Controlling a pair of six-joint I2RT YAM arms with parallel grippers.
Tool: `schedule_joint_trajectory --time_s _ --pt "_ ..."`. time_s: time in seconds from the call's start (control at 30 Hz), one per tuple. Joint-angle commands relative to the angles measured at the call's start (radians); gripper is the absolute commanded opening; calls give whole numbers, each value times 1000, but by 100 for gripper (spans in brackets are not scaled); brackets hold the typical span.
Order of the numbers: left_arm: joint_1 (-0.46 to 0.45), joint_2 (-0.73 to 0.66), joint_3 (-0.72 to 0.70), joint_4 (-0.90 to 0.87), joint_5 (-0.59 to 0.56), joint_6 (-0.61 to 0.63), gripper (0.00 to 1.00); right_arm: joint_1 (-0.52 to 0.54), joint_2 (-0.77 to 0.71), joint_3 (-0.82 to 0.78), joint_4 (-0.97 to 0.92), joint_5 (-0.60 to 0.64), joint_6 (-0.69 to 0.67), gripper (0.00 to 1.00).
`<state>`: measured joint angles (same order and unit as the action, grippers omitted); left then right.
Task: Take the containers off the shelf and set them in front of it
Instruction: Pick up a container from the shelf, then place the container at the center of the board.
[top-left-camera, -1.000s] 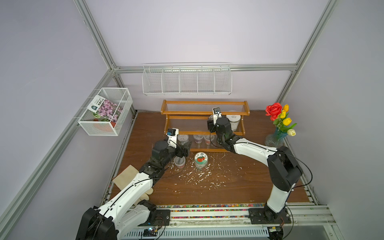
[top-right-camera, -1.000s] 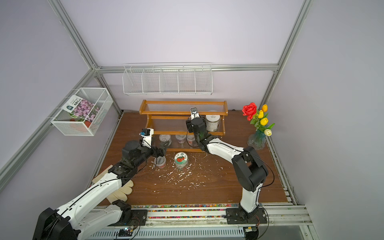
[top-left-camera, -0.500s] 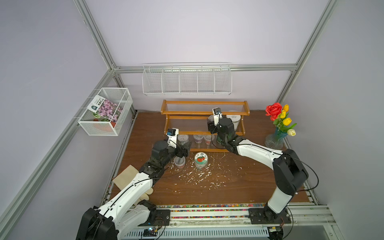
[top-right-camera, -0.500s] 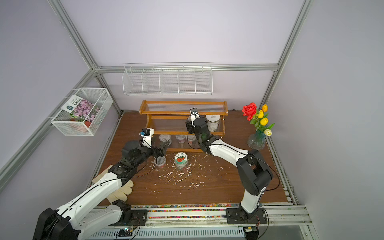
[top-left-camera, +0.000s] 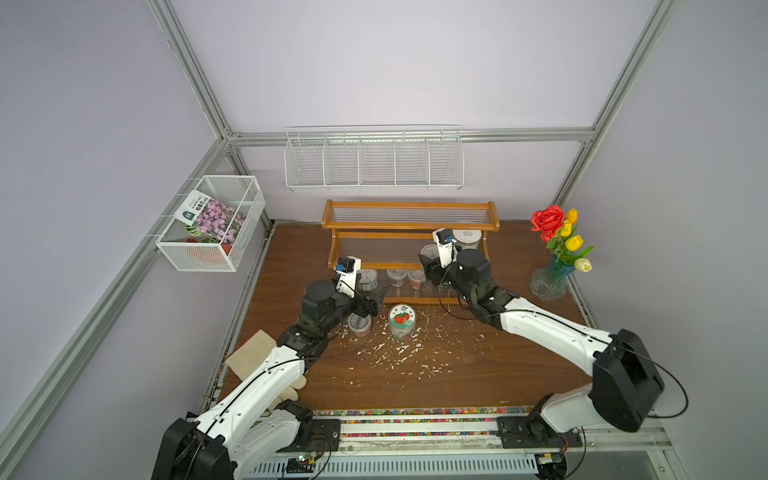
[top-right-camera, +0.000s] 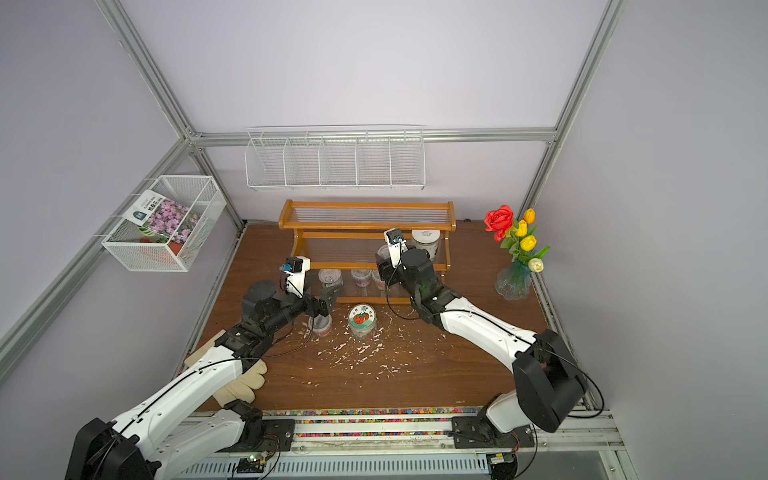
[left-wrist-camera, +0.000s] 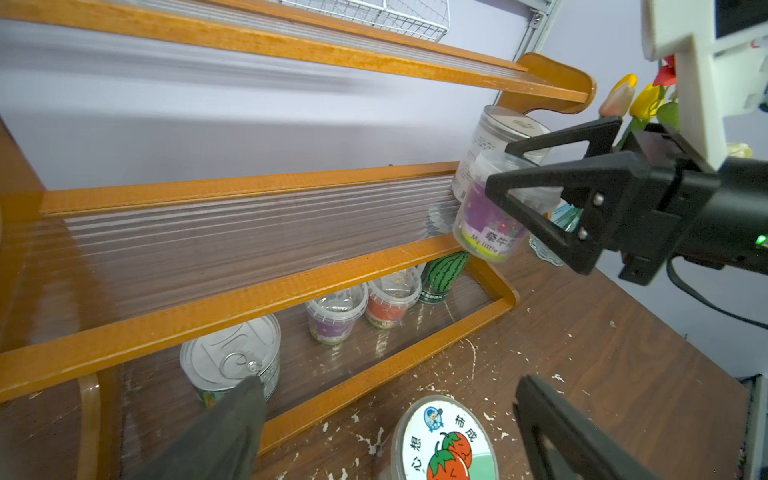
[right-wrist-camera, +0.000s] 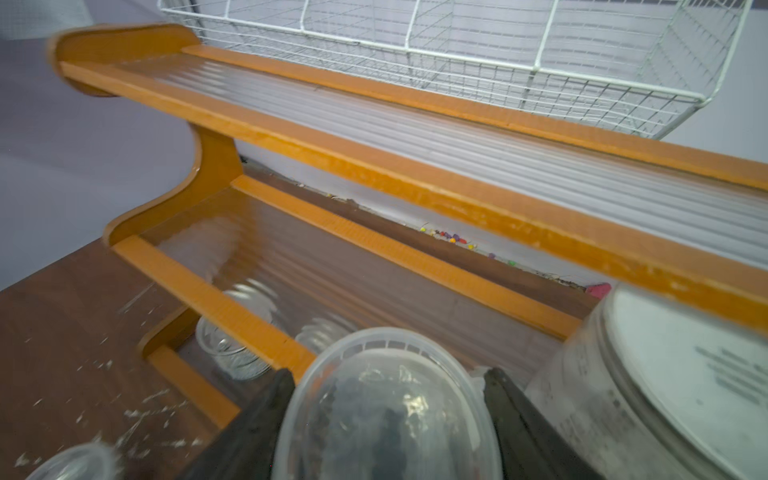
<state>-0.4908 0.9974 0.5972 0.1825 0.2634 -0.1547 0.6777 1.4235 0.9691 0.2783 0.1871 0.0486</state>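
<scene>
1. Holding a clear cup (left-wrist-camera: 486, 220) w/ purple label, R tool (right-wrist-camera: 386, 415) is clamped on it at shelf (top-left-camera: 409, 205) mid step, beside big white-lid tin (top-left-camera: 467, 239).
2. L tool (top-left-camera: 376, 302) spread wide, holds nothing, near small cup (top-left-camera: 359, 324) on tabletop (top-left-camera: 457, 374), next to red-fruit jar (top-left-camera: 402, 320).
3. Bottom step: pull-tab can (left-wrist-camera: 230, 357), 2 cups (left-wrist-camera: 336, 311), watermelon can (left-wrist-camera: 444, 274).

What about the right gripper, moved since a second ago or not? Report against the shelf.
Yes. The right gripper, shut on a clear cup, has pulled back from the shelf toward the table's front.
</scene>
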Motion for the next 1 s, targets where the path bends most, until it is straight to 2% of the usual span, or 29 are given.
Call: schedule_joint_trajectory --time_s 0.0,0.1,0.23,0.43,0.7,0.97 --pt "3 -22 -7 28 90 27 97 36 -108 -66 -79 -54 -39 53" --pt "-5 -25 -9 29 125 37 97 78 -202 -136 -150 -49 -56 52" --pt "-34 -19 -11 28 132 59 97 124 -340 -276 -187 -30 -15 53" --pt "-60 15 -24 49 123 55 98 154 -424 -473 -94 -18 31 53" --pt "-61 55 -37 87 96 41 98 154 -304 -628 228 26 46 54" --pt "-60 83 -33 95 82 43 98 133 -101 -663 473 59 39 54"
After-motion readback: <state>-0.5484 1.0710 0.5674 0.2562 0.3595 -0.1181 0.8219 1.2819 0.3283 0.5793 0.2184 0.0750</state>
